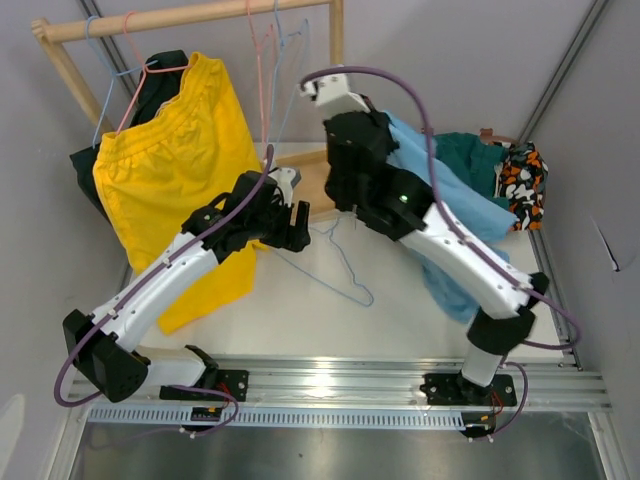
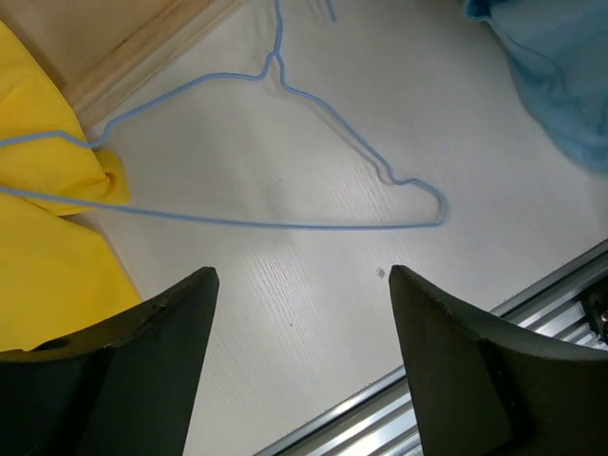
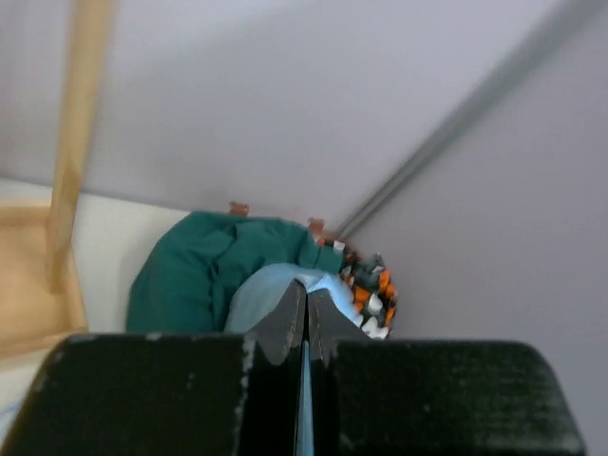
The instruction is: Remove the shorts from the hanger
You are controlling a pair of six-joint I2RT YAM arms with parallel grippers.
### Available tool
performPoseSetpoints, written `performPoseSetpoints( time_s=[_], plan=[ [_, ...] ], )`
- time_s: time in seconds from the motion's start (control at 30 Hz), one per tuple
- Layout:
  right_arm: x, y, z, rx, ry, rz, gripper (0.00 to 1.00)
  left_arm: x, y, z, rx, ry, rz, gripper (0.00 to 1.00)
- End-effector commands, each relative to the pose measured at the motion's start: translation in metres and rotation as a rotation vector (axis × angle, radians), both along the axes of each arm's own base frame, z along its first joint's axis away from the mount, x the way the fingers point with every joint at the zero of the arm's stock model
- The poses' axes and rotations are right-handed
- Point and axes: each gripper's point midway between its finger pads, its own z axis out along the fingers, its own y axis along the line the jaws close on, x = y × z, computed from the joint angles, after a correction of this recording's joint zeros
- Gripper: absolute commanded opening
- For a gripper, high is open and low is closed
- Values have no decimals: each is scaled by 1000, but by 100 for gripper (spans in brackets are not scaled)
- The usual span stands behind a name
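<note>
Peeking behind yellow shorts (image 1: pixel 175 170), black shorts (image 1: pixel 160 75)

Pale grey walls (image 1: pixel 450 50) enclose a white tabletop (image 1: pixel 300 310) bearing a wooden clothes rack (image 1: pixel 190 17), with an aluminium rail (image 1: pixel 350 385) nearest me.

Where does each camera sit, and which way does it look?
Top: above and behind, looking down; left arm and right arm show.
Left wrist: on the left arm, looking down past the open left gripper at a blue hanger.
Right wrist: on the right arm, facing the back corner; right gripper pinches light blue shorts.
Shared: top and left wrist show the hanger.
</note>
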Motion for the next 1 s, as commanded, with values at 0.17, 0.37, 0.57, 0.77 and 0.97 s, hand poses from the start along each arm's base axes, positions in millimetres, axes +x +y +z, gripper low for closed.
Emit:
performPoseSetpoints(
  time_s=[0.17, 0.37, 0.57, 0.77, 0.97],
  plan=[
    [20, -133, 178, 152, -522, -42, 0, 7, -6, 12, -25, -74, -33, 79],
    [45, -238, 194, 200, -708, -237, 0, 7, -3, -3, 27, -42, -50, 79],
    [96, -292, 128, 278, -586, -311, 0, 11, -5, -37, 75, 24, -48, 79],
    [127, -281, 25, 365, -424, -255, 0, 30, -4, -74, 168, 83, 2, 76],
    [123, -267, -73, 510, -242, -174, 0, 63, 2, -103, 337, 101, 35, 72]
  ],
)
